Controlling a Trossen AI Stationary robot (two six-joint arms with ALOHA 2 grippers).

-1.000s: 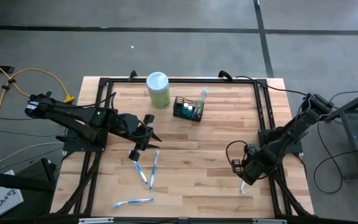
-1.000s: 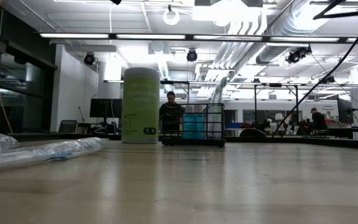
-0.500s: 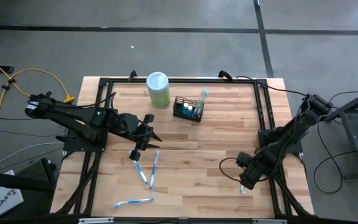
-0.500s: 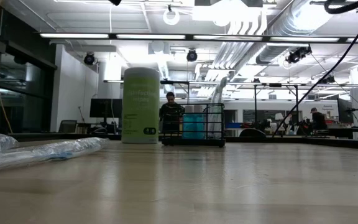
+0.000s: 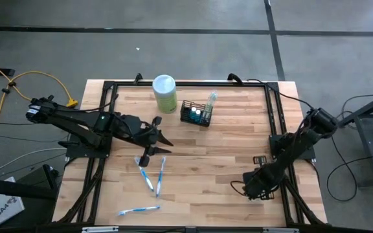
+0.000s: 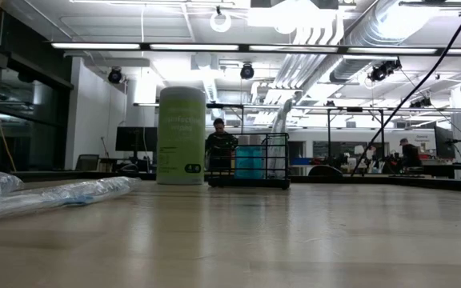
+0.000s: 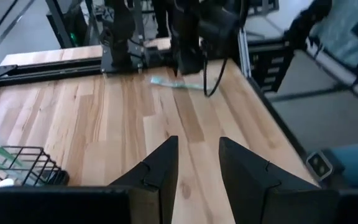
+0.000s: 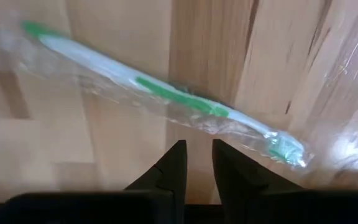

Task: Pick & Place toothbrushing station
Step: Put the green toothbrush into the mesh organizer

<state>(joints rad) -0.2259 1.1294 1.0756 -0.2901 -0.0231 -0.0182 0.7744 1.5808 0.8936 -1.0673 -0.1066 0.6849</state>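
Note:
The black wire-mesh basket (image 5: 195, 114) stands on its base at the far middle of the table, with a wrapped toothbrush (image 5: 210, 99) sticking up out of it. It also shows in the low view (image 6: 250, 162) and the left wrist view (image 7: 17, 167). My right gripper (image 5: 254, 188) hangs near the table's near right corner, fingers pointing down and a little apart (image 8: 196, 148), just above a wrapped green toothbrush (image 8: 166, 93) that lies flat on the wood. My left gripper (image 5: 160, 137) is open and empty (image 7: 197, 144) left of centre, short of the basket.
A pale green canister (image 5: 164, 93) with a white lid stands left of the basket. Three wrapped blue toothbrushes (image 5: 153, 176) (image 5: 138, 210) lie near the front left. A black frame (image 5: 274, 129) runs along the table's edges. People stand in the room beyond (image 6: 219, 144).
My right gripper has gone down and a little toward the table's near edge, and now stands over the green toothbrush; its arm has folded lower. My left gripper has shifted slightly toward the table's right edge. The basket and the toothbrushes have not moved.

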